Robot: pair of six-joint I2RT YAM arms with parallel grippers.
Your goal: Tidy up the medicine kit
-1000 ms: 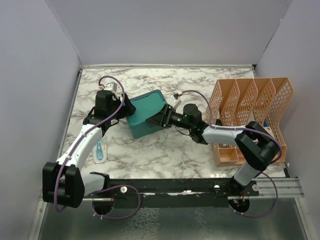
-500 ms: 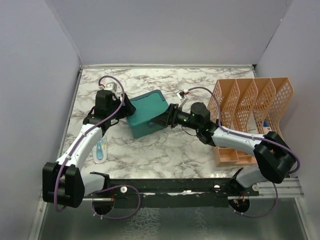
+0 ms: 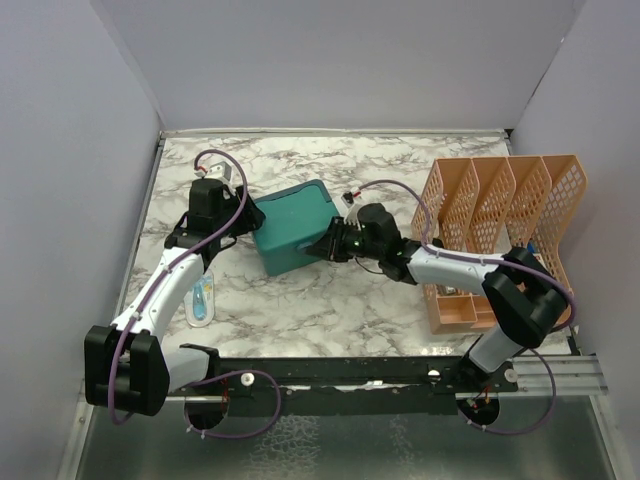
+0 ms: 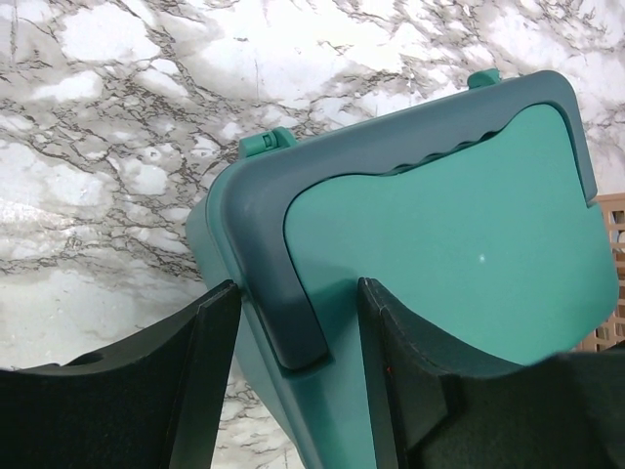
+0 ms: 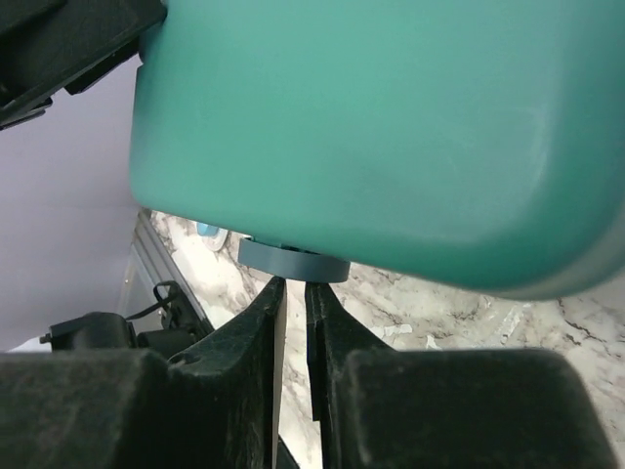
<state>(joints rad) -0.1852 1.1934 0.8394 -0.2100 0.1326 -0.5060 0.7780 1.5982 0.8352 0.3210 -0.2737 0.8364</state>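
medicine kit point(image 4: 439, 254) cut off at btm in left wrist view, at top in right wrist view, blue-white item point(image 3: 203, 300) too small to ID, orange rack point(image 3: 500, 200) partly behind right arm point(image 3: 450, 265)

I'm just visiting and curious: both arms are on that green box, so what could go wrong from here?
The left gripper only straddles one corner of the medicine kit; the box might twist or slip free. The right gripper has its tips nearly together at a small grey tab on the kit's edge; so narrow a hold could pop off.
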